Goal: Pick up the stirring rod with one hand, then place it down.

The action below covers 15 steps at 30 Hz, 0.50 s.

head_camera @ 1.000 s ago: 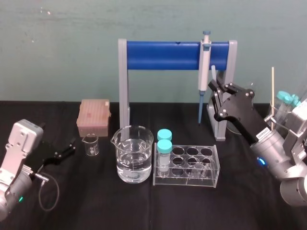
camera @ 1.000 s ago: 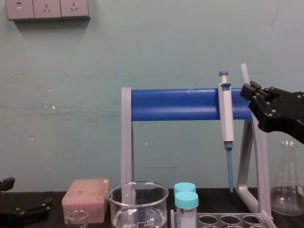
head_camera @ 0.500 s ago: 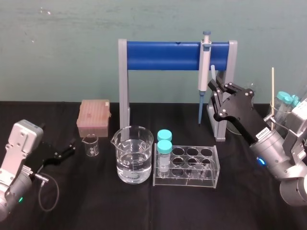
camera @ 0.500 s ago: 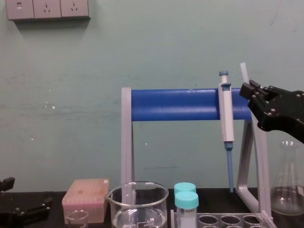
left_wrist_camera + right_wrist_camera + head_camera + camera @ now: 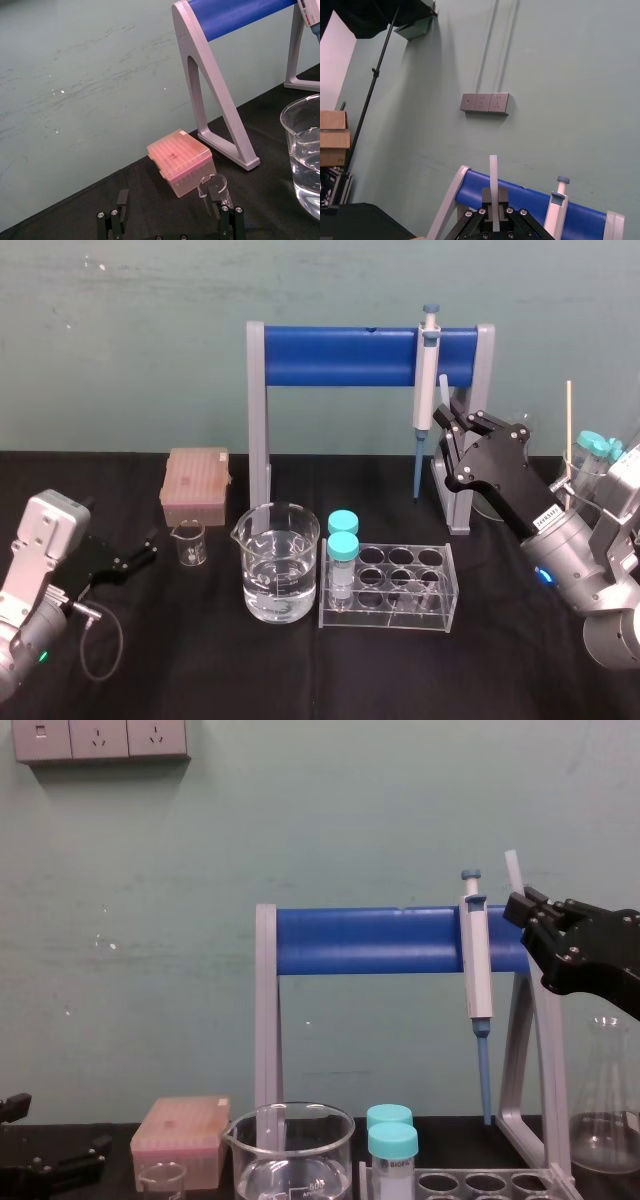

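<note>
The stirring rod (image 5: 443, 391) is a thin translucent whitish stick, standing nearly upright between the fingers of my right gripper (image 5: 447, 420). That black gripper is shut on it, raised in front of the right post of the blue-barred stand (image 5: 340, 355), just right of the hanging pipette (image 5: 425, 380). From the chest, the stirring rod (image 5: 513, 871) pokes up above the right gripper (image 5: 525, 907). The right wrist view has the stirring rod (image 5: 493, 187) rising from the closed jaws. My left gripper (image 5: 140, 555) rests open on the black table at the far left, and its fingers (image 5: 121, 200) hold nothing.
A large beaker (image 5: 280, 560) of water, a clear tube rack (image 5: 390, 585) with two teal-capped tubes, a small beaker (image 5: 189, 542) and a pink tip box (image 5: 196, 483) stand mid-table. A flask (image 5: 605, 1110) and a thin wooden stick (image 5: 568, 430) are at the right.
</note>
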Each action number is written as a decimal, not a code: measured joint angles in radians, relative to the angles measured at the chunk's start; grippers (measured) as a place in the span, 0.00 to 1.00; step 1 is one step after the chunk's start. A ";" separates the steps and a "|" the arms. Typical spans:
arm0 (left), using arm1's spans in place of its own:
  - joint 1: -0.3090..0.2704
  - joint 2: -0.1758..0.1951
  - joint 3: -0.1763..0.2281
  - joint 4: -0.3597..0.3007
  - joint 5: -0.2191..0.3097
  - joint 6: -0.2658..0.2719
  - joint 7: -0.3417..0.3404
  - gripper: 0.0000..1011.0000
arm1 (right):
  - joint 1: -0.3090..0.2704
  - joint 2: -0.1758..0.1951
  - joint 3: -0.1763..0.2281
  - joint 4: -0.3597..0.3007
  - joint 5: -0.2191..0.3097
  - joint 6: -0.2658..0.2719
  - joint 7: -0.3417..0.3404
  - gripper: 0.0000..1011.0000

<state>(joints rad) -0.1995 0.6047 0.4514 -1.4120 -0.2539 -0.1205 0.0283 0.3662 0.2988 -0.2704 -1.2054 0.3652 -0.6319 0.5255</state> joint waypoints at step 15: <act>0.000 0.000 0.000 0.000 0.000 0.000 0.000 0.99 | 0.000 0.000 0.000 0.000 0.000 0.000 0.000 0.06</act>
<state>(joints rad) -0.1995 0.6047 0.4514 -1.4120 -0.2539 -0.1205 0.0283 0.3663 0.2989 -0.2705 -1.2054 0.3654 -0.6315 0.5256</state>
